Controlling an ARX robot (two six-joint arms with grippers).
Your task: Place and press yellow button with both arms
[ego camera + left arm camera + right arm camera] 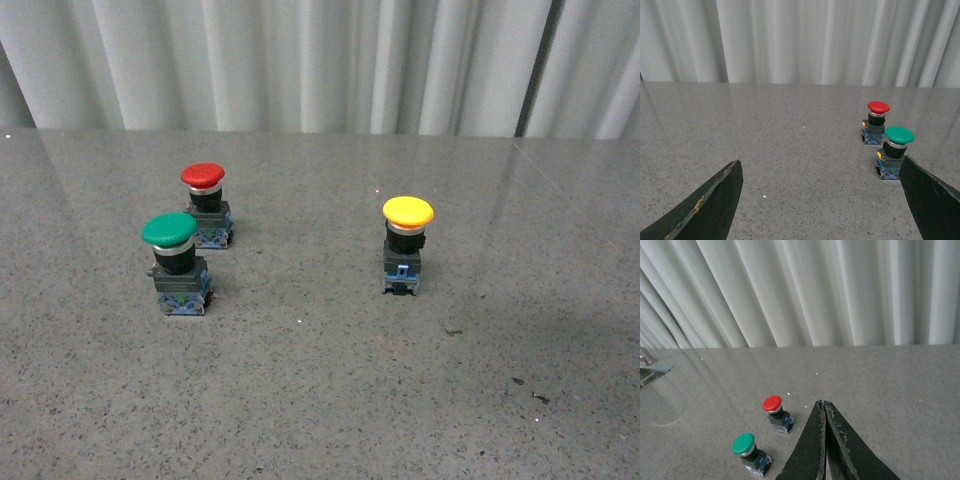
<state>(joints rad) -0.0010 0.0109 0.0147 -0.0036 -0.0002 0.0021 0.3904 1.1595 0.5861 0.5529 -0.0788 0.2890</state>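
Note:
The yellow button [407, 243] stands upright on the grey table, right of centre in the front view, with a yellow cap, black body and blue base. Neither arm shows in that view. In the left wrist view my left gripper [820, 161] is open above bare table, and its one finger [930, 200] sits just beside the green button [896, 156]. My right gripper [823, 403] is shut with nothing between its fingers, raised over the table. The yellow button shows in neither wrist view.
A red button [205, 203] and a green button [176, 262] stand close together at the left of the table [320, 400]; the right wrist view shows the red button [775, 411] and green button [749, 453] too. A white pleated curtain [300, 60] hangs behind the table's far edge.

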